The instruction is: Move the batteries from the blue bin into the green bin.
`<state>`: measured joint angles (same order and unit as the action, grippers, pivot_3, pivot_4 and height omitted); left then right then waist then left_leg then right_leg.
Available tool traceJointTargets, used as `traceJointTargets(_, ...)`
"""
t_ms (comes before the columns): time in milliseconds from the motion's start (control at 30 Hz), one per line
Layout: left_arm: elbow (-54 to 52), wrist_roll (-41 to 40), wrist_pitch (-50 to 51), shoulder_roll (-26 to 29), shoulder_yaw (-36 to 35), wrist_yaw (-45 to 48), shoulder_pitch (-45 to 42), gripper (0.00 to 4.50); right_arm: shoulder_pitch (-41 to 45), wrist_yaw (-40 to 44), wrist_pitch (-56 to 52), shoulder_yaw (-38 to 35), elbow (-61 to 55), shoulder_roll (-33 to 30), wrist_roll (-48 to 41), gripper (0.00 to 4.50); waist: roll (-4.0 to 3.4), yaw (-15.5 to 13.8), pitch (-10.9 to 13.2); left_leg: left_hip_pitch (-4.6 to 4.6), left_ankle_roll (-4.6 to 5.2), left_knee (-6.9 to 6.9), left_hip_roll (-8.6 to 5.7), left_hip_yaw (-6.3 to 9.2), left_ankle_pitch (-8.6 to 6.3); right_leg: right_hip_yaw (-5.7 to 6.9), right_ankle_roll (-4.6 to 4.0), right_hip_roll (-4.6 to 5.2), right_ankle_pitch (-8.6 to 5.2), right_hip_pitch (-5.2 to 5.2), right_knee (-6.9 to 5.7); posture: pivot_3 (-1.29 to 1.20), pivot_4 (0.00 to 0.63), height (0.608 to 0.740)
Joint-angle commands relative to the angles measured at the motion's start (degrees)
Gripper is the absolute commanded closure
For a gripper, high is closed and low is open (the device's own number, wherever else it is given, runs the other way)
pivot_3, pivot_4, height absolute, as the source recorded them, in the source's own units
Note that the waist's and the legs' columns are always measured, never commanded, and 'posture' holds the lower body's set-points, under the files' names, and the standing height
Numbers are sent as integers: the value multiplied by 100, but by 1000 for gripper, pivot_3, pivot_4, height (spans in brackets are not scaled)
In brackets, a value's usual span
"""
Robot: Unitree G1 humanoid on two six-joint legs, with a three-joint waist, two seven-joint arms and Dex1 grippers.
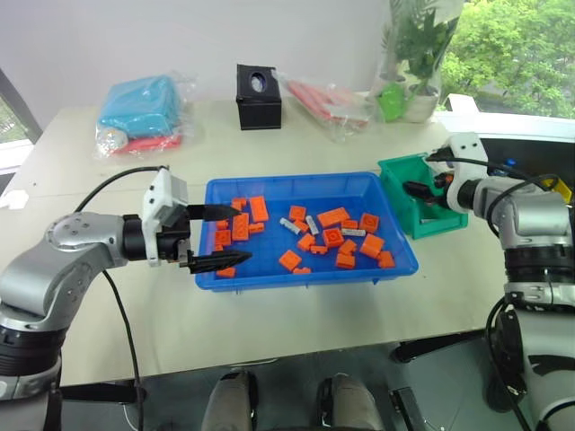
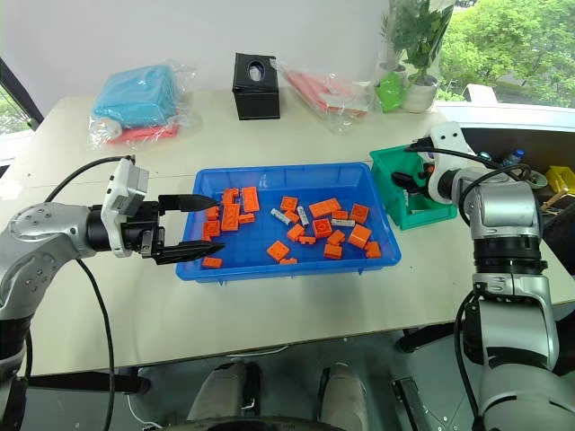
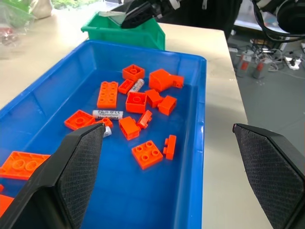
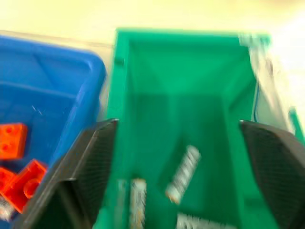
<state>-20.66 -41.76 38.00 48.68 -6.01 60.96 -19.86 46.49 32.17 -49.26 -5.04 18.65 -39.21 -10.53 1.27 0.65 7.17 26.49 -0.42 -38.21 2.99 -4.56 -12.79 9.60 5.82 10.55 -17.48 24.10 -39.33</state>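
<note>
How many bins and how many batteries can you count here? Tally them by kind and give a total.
Bins: 2 (the blue bin and the green bin)
Batteries in the blue bin: 3
Batteries in the green bin: 3, the last one blurred at the picture's edge
Total: 8

The blue bin [image 1: 395, 235] is bright blue and holds orange blocks [image 1: 333, 237] and silvery-white batteries [image 3: 107, 114]. The green bin [image 4: 143, 86], under the black right gripper [image 4: 178, 162], is plain green.
</note>
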Motion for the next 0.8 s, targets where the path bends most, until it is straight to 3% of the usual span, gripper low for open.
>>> traceJointTargets(33, -212, -89, 2, 84, -221, -34, -7, 0, 212, 320, -258, 174, -1052, 263, -404, 592, 2, 0, -1, 1, 0, 1, 1, 1, 0, 0, 0, 0, 0, 1, 0, 0, 150, 636)
traceJointTargets(167, -216, -100, 37, 129, -257, -37, 3, 0, 10, 407, -855, 781, -2008, 919, -690, 592, 6, 36, -5, -1, 1, 4, 11, 5, 0, 0, 2, -8, 1, 6, -6, 0, 150, 636)
traceJointTargets(333, -199, -71, 47, 111, -207, -68, -68, 0, -211, 415, -940, 1555, -2322, 1632, -749, 592, 4, -79, -3, 8, 1, -3, 6, 6, 0, 2, 0, -6, 1, 10, -10, 0, 150, 636)
traceJointTargets(500, -251, -115, 75, 124, -228, -126, -120, 0, -276, 345, -548, 2088, -1817, 2072, -493, 592, 9, -137, -6, 10, 0, -11, 2, 2, 0, 1, -2, -1, 1, 10, -8, 0, 150, 636)
traceJointTargets(800, -358, -150, 110, 193, -428, -183, 29, 0, -128, 390, -30, 2158, -759, 2232, -166, 592, 11, -105, -7, 7, 0, -11, 1, 1, 1, 1, -2, -7, 2, 9, -12, 0, 150, 636)
